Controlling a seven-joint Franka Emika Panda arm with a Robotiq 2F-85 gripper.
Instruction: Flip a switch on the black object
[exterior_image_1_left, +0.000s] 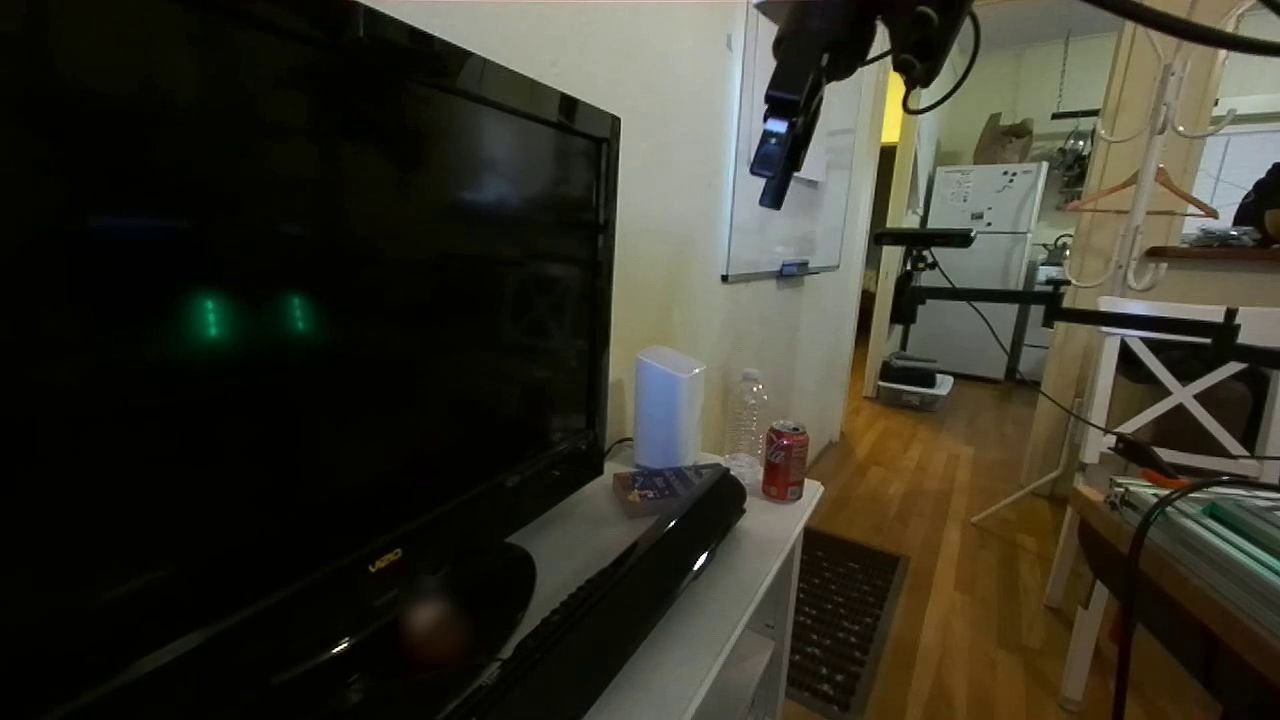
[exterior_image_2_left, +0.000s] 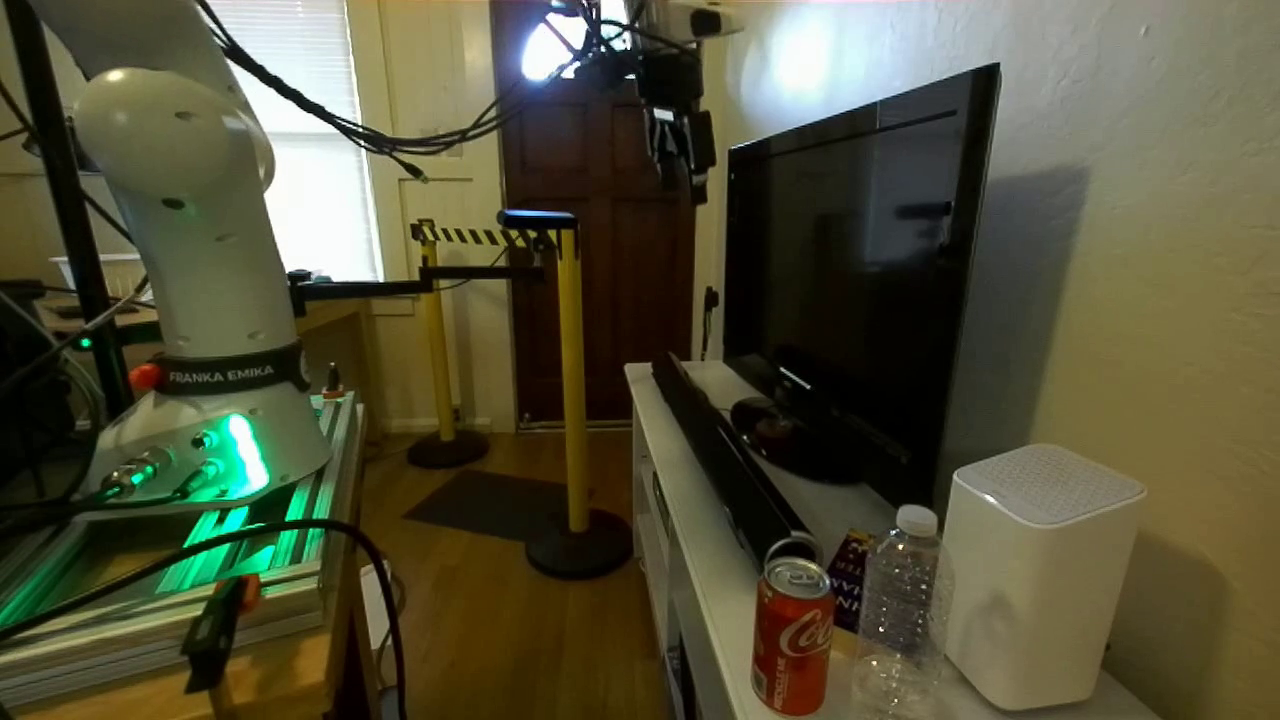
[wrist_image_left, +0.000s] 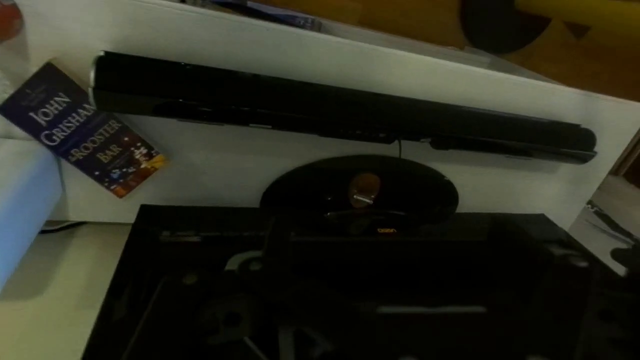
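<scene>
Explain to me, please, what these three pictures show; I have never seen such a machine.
The white machine is a Franka Emika robot arm; its black claw hangs in the air, with nothing visibly held. Two pictures are taken from outside the robot; the wrist view is taken from the arm, looking down. On the white TV stand are a Vizio television, a long black soundbar in front of it, a John Grisham paperback, a Coca-Cola can, a clear plastic bottle and a white rounded box.

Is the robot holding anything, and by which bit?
Nothing that I can see: the tool hangs in the air, and the black speaker bar lies apart from it on the white stand.
</scene>
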